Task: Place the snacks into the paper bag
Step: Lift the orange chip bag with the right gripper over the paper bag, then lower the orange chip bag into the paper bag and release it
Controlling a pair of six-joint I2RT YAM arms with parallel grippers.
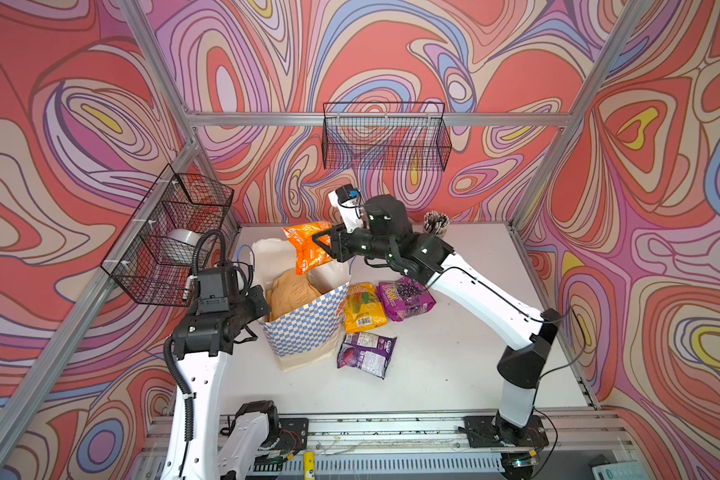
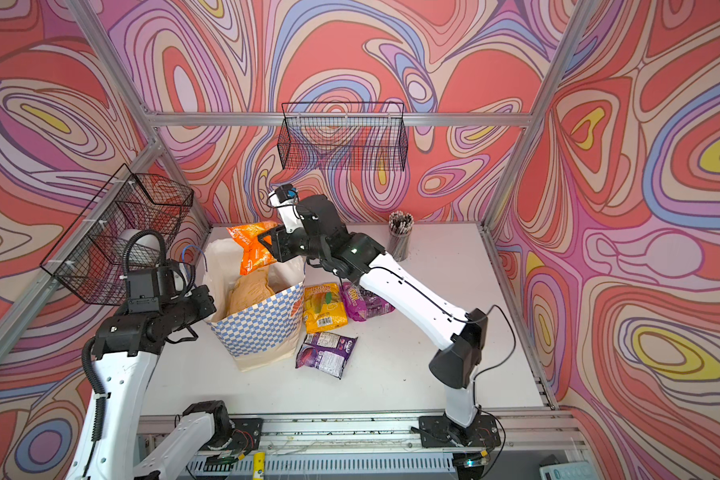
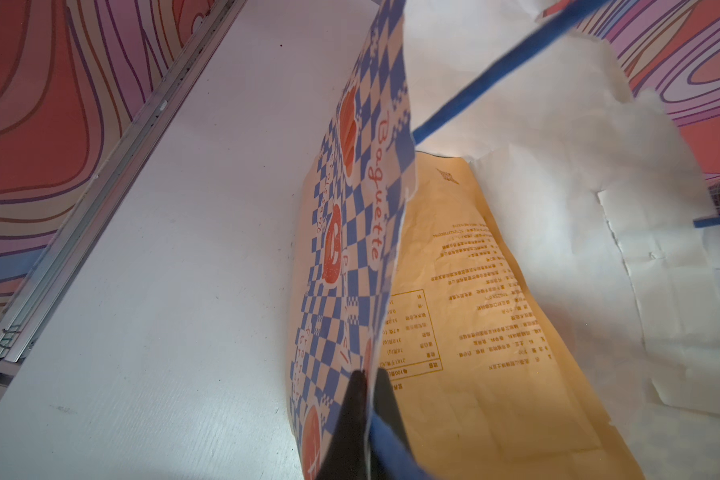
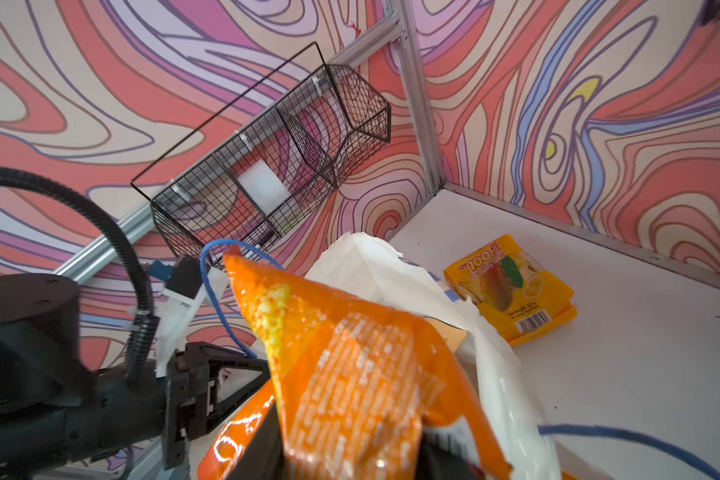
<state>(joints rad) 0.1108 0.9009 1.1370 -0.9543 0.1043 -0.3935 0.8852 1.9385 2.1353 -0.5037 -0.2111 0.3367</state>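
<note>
Paper bag (image 1: 308,328) stands upright on the white table (image 1: 454,365), left of centre. Mouth open, checkered front toward the camera in both top views, cream base below.

Left gripper (image 1: 264,305) sits at the bag's left rim. The left wrist view shows its black fingers (image 3: 352,415) pressed together on the edge of the checkered wall: fully closed, clamped on the paper. 1 blue cord handle (image 1: 245,250) loops up behind the rim on that side.

Right gripper (image 1: 323,243) reaches across from the right, above the far side of the bag mouth. Orange packet (image 1: 308,249) hangs from it, pinched at one edge between jaws partly closed on the plastic. Its lower end overlaps the white inner wall as seen from above. Contact with the paper: cannot tell. In the right wrist view the crinkled packet fills the foreground, with the bag opening behind it.

Inside the bag: 1 pale yellow packet (image 1: 287,291), printed back showing, close against the checkered wall.

On the table right of the bag, 3 packets lie flat:
- yellow fruit packet (image 1: 362,307), right up against the bag's side
- rear purple packet (image 1: 406,297), just beside the yellow one, below the right arm
- front purple packet (image 1: 366,353), nearer the camera, by the bag's base

Surroundings: side wire basket (image 1: 171,237) on the left wall, back wire basket (image 1: 385,137) on the rear wall, cup of sticks (image 1: 436,224) at the table's far edge
</note>
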